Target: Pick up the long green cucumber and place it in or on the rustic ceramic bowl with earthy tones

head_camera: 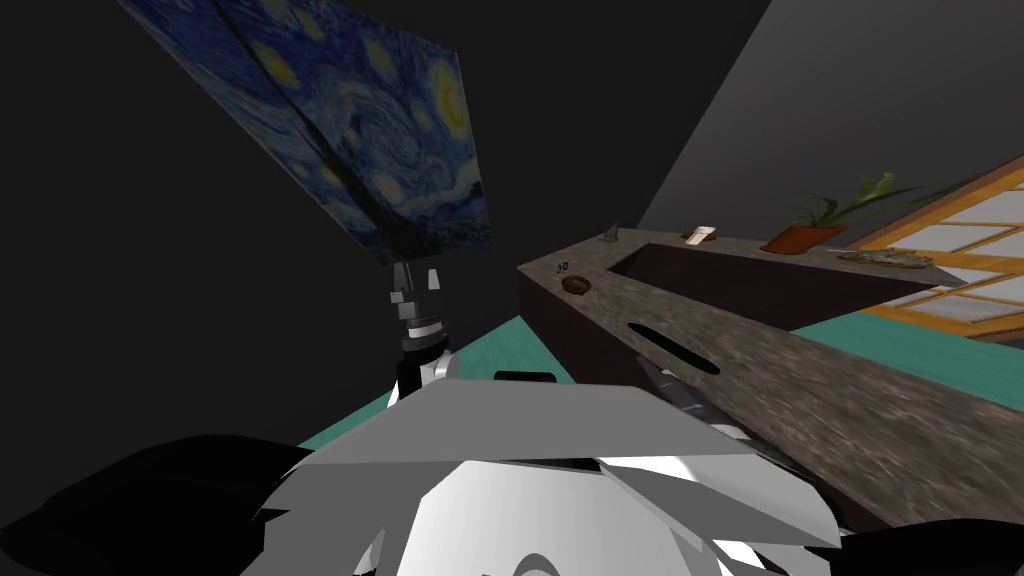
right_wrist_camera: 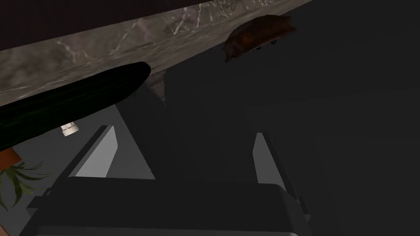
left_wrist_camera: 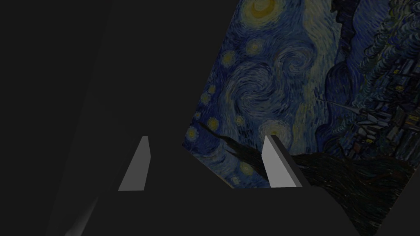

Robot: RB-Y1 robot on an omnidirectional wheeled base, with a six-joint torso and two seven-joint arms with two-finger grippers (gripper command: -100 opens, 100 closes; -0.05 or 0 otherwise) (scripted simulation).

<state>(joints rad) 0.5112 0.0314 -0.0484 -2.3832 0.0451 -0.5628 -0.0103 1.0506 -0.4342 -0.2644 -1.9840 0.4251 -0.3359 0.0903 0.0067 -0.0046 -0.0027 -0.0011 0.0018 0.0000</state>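
The long, dark green cucumber [head_camera: 672,347] lies on the mottled stone counter [head_camera: 800,400], close to its near edge. Farther along the same counter sits the small brown bowl [head_camera: 576,285]. In the right wrist view my right gripper [right_wrist_camera: 183,131] is open with nothing between its fingers. There the cucumber [right_wrist_camera: 69,102] lies beyond one fingertip, off to that side, and the bowl [right_wrist_camera: 258,37] sits farther ahead. My right arm [head_camera: 700,400] is low against the counter's near edge. My left gripper [head_camera: 417,280] is raised in front of me, away from the counter, and stands open [left_wrist_camera: 206,137] and empty.
The counter has a far arm with a dark side face [head_camera: 720,270], across an open gap. On its far arm stand a potted plant [head_camera: 805,235], a small grey object and a card [head_camera: 700,235]. Teal floor [head_camera: 500,340] shows between me and the counter.
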